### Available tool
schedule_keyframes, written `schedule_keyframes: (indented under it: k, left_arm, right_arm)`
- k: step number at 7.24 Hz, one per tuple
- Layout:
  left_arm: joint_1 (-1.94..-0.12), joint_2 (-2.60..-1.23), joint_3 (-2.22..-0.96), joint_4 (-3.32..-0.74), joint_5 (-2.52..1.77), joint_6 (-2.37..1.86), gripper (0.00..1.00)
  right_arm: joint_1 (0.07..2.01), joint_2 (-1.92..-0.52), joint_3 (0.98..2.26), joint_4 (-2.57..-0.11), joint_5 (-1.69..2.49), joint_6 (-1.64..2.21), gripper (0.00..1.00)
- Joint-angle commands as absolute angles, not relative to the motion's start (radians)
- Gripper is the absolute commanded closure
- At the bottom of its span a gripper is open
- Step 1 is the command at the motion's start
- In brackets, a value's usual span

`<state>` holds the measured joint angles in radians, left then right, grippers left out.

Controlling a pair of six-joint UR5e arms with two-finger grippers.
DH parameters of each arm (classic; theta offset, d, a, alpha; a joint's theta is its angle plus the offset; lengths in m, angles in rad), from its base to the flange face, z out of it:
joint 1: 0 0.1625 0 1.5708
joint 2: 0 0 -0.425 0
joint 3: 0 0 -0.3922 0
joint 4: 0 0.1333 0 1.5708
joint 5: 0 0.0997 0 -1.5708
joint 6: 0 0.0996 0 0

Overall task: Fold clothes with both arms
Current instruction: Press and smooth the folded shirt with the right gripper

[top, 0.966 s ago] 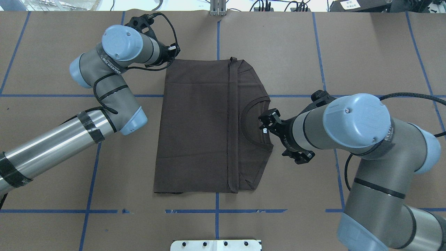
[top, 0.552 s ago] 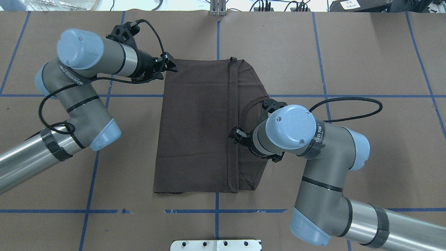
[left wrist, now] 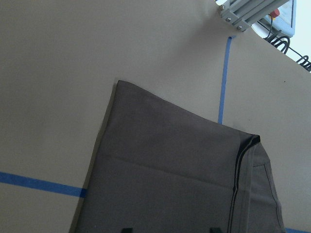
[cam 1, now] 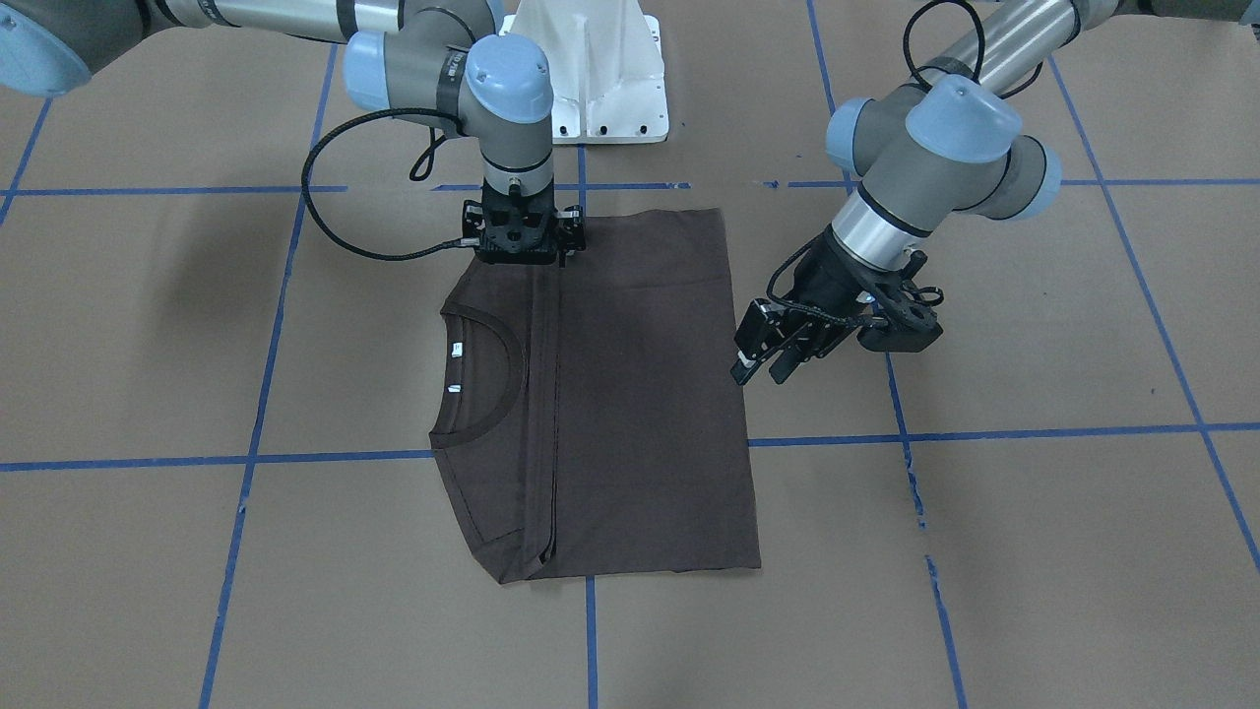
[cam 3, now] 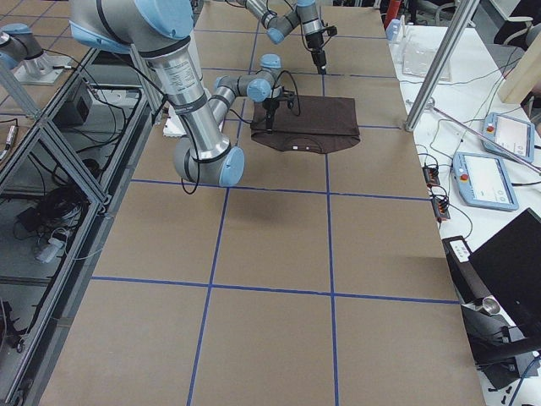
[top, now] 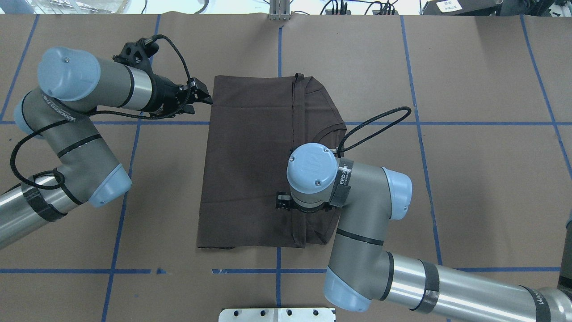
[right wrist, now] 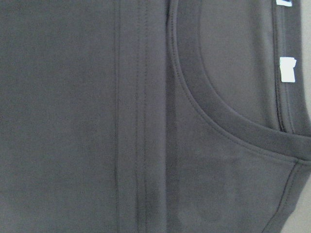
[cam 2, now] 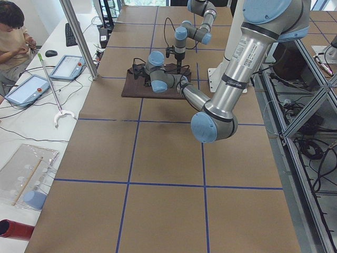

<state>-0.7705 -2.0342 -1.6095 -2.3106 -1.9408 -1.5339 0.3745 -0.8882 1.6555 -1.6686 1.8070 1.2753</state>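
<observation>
The dark brown T-shirt [top: 250, 165] lies flat on the table, folded into a rectangle with its collar [cam 1: 507, 384] and white neck tags [right wrist: 287, 69] on top. My left gripper [cam 1: 763, 366] is open and hovers just off the shirt's edge, beside its far corner [top: 203, 97]. The left wrist view shows that corner of the shirt [left wrist: 170, 179] ahead of it. My right gripper [cam 1: 522, 251] points straight down over the shirt near the edge closest to my base. Its fingers are hidden under the wrist, and the right wrist view is filled with cloth [right wrist: 73, 121].
Blue tape lines [top: 279, 44] cross the brown table cover. The white pedestal base [cam 1: 591, 69] stands at the near table edge. A person [cam 2: 13, 31] sits at a side table with tablets [cam 2: 68, 66], beside a metal post [cam 2: 79, 37].
The right arm has swung in from the collar side and now stands upright over the shirt's near half. The left gripper has drawn back leftward off the shirt's far corner.
</observation>
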Motion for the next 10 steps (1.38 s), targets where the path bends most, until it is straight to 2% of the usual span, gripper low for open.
schedule_keyframes:
  k: [1, 8, 10]
  left_arm:
    - [-0.772, -2.022, -1.612, -2.312, -1.942, -1.545, 0.38]
    - [-0.772, -2.013, -1.612, -2.315, -1.942, -1.554, 0.39]
    - [-0.772, -2.013, -1.612, -2.318, -1.944, -1.552, 0.39]
  right_arm:
    - [0.356, -0.879, 1.640, -1.693, 1.810, 1.216, 0.00]
    - [0.313, -0.876, 1.644, -1.741, 1.796, 1.212, 0.00]
    - [0.313, -0.928, 1.676, -1.746, 1.796, 1.193, 0.00]
